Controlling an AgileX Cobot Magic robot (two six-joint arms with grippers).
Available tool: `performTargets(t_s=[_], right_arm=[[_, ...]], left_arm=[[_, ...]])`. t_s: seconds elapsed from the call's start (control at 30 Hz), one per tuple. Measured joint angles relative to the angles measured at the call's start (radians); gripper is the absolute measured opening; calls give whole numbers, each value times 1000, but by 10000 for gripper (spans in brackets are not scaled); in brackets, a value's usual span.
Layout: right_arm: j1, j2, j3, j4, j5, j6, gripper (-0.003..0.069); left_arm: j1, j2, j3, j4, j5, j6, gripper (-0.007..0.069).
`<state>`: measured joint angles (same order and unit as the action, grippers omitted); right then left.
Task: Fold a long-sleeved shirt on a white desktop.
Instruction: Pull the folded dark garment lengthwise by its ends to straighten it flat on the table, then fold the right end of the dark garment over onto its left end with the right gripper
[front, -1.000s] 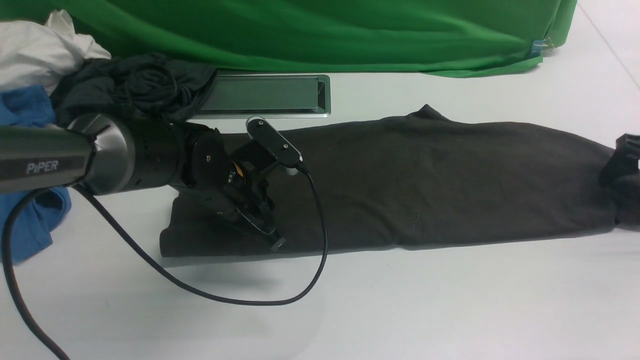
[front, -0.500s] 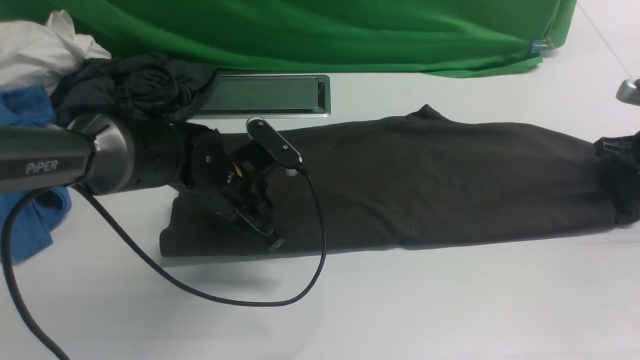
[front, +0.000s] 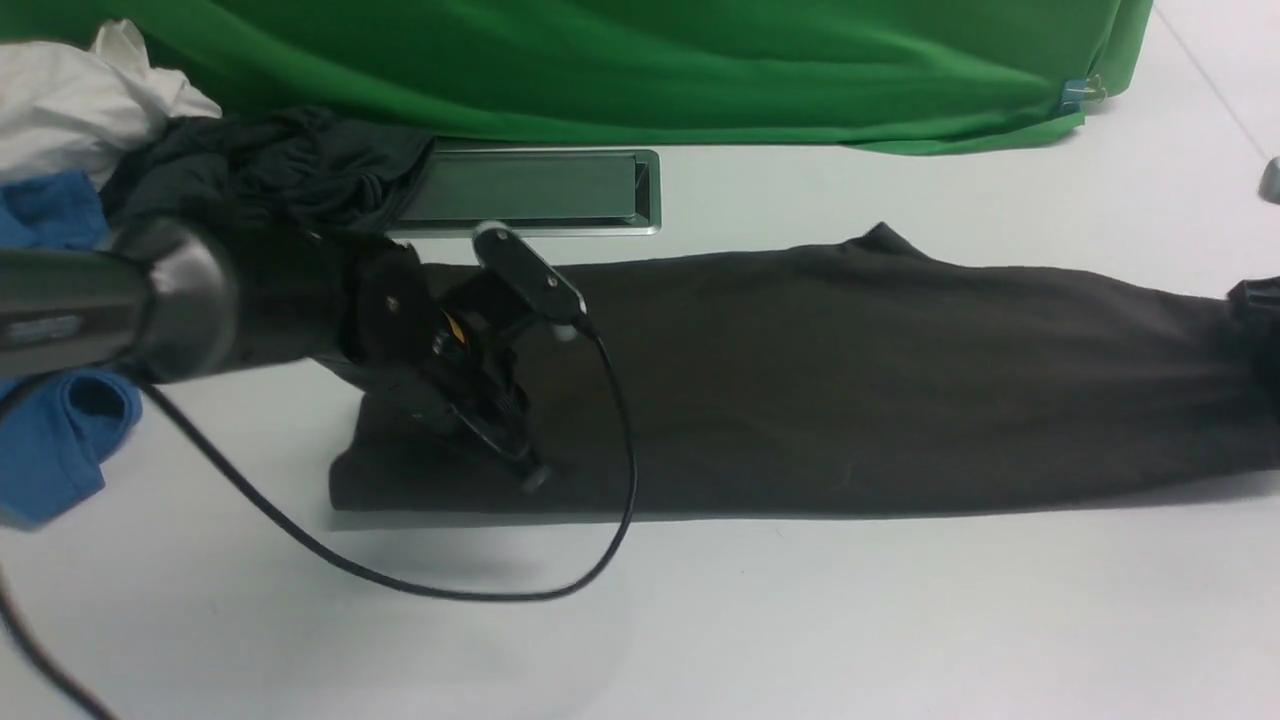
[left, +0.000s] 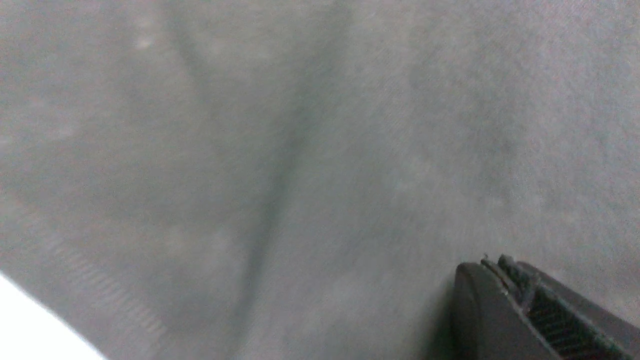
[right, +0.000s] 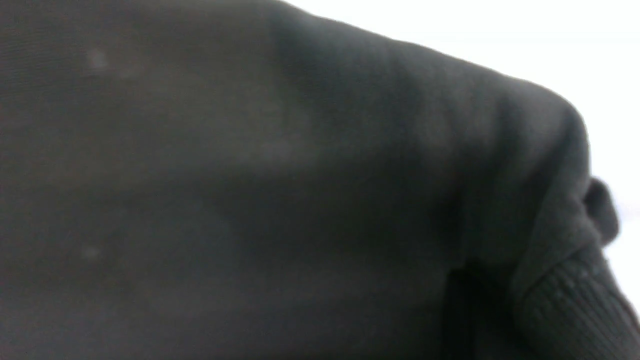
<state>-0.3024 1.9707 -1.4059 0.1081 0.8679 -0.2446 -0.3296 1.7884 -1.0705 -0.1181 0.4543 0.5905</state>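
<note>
The long-sleeved shirt (front: 850, 390) lies as a long black strip across the white desktop (front: 800, 620). My left gripper (front: 533, 476) is shut, and its tip presses down on the shirt's left end near the front edge. In the left wrist view the closed jaws (left: 492, 262) rest on the fabric (left: 300, 150). My right gripper (front: 1262, 300) sits at the frame's right edge, on the shirt's raised right end, and holds it. The right wrist view is filled with bunched black cloth (right: 250, 175) and a ribbed cuff (right: 565, 310); its jaws are hidden there.
A grey metal inset plate (front: 520, 188) lies behind the shirt, before the green backdrop (front: 600, 70). At the back left is a pile of white cloth (front: 70, 100), a dark grey garment (front: 280, 165) and a blue shirt (front: 60, 430). A black cable (front: 450, 590) loops over the front.
The right gripper closed on the shirt's right end and drew it slightly to the right. The strip now lies straighter and tauter. The left arm shifted slightly.
</note>
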Motion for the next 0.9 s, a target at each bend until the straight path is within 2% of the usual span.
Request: performTargets(t_s=[0.27, 0.4, 0.63, 0.9], right_arm=[[-37, -181, 0, -73, 147, 84, 80], [-17, -271, 0, -53, 159, 109, 80], [167, -420, -21, 76, 102, 114, 80], [427, -363, -143, 276, 69, 98, 80]], left_arm=[[-39, -383, 0, -104, 24, -19, 17], [-39, -553, 41, -138, 45, -39, 17], [-39, -812, 206, -142, 36, -64, 17], [-39, -937, 310, -135, -25, -75, 17]])
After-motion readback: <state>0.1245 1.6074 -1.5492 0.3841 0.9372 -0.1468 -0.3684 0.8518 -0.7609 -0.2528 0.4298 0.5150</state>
